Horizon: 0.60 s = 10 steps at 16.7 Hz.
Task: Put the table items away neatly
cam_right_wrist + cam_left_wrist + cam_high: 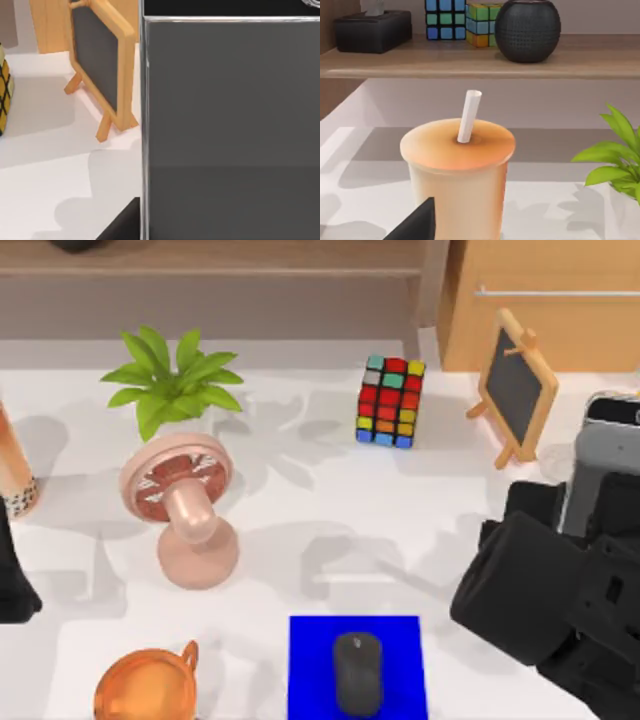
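at the far left edge of the top view the left arm [14, 580] sits parked beside a milk-tea cup [457, 170] with a straw; whether its pincer is spread or pressed together cannot be told. moving right, a pink desk fan [185, 505] and a potted plant [170, 385] stand apart from the work, with a copper mug [145, 685] near the front. at the front centre the black mouse [358, 670] already lies squarely on the blue mat [310, 660], so that half of the tidying looks done. behind it stands the puzzle cube [390, 400], then a small easel chalkboard [515, 390]. at the right the right gripper [590, 525] is at the smartphone [605, 465], whose grey screen looms close in the right wrist view [230, 125]. it seems to be pinching the phone, though the fingers are hidden, so this cannot be told for sure. what remains, as a judgement, is placing the phone tidily.
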{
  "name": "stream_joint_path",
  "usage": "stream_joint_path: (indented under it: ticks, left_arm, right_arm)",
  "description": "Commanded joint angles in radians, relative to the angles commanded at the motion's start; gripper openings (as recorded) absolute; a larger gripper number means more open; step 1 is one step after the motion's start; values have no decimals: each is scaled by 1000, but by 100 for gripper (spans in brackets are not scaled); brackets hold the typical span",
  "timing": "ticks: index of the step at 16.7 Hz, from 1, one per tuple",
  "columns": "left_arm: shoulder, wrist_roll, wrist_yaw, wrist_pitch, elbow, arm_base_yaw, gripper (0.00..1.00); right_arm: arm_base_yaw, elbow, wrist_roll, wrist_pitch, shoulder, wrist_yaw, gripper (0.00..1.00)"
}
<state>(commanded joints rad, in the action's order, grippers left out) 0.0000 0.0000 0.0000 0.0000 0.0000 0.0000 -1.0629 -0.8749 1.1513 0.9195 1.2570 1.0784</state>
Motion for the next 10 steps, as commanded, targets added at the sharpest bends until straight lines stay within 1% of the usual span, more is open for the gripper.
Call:
stream_joint_path:
  ticks: [4,8,10]
  left_arm:
    - [0,0,0,0,0,0,100]
    - [0,0,0,0,0,0,100]
    - [0,0,0,0,0,0,100]
  right_arm:
    - [93,37,-84,-156,-6,4,0]
    - [205,62,-125,-311,57,-18,0]
    - [245,65,-137,-356,90,-29,0]
